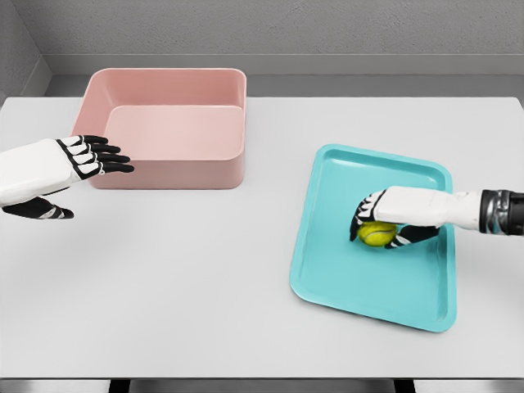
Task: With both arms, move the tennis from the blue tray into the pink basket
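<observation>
A yellow-green tennis ball (376,234) lies in the middle of the blue tray (344,278) on the right side of the table. My right hand (383,224) reaches in from the right edge and curls its fingers over and around the ball, which still rests on the tray floor. The pink basket (168,123) stands at the back left, open side up, with nothing inside. My left hand (97,155) hovers at the basket's front left corner, fingers stretched out flat and holding nothing.
The white table (188,278) spreads wide between basket and tray. A grey wall runs behind the table's far edge.
</observation>
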`<state>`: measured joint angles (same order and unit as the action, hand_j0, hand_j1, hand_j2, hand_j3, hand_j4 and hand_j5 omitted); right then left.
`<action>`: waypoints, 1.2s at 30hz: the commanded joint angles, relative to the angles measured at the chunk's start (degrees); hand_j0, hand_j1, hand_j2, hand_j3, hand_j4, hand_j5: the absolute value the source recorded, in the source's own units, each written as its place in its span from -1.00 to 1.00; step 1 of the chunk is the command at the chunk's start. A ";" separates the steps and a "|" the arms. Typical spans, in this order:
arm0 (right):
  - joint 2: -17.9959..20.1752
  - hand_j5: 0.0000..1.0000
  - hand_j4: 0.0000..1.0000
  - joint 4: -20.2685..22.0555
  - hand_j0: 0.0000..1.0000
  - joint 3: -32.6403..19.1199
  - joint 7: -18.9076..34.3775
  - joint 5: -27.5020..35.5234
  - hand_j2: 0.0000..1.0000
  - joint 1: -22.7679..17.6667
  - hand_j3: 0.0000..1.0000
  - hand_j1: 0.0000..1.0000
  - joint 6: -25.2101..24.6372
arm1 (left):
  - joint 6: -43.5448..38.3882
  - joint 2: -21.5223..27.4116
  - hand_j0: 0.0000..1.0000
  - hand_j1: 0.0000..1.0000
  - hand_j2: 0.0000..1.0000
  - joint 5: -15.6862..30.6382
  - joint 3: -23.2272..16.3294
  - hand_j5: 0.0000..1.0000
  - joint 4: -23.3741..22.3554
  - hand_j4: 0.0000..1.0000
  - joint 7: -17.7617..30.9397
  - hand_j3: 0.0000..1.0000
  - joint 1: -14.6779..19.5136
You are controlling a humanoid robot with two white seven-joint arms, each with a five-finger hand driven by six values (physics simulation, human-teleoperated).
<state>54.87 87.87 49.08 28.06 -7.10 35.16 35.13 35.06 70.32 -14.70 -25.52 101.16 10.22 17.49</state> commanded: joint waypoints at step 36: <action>-14.97 0.16 0.16 5.47 0.16 5.15 3.31 0.42 0.16 10.63 0.16 0.16 -0.13 | -0.06 0.08 1.00 1.00 1.00 0.02 -0.24 1.00 0.18 1.00 -1.52 1.00 0.53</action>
<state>40.99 93.44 53.74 31.20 -7.13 45.88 35.17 35.05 70.55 -15.12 -25.72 101.28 9.12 18.02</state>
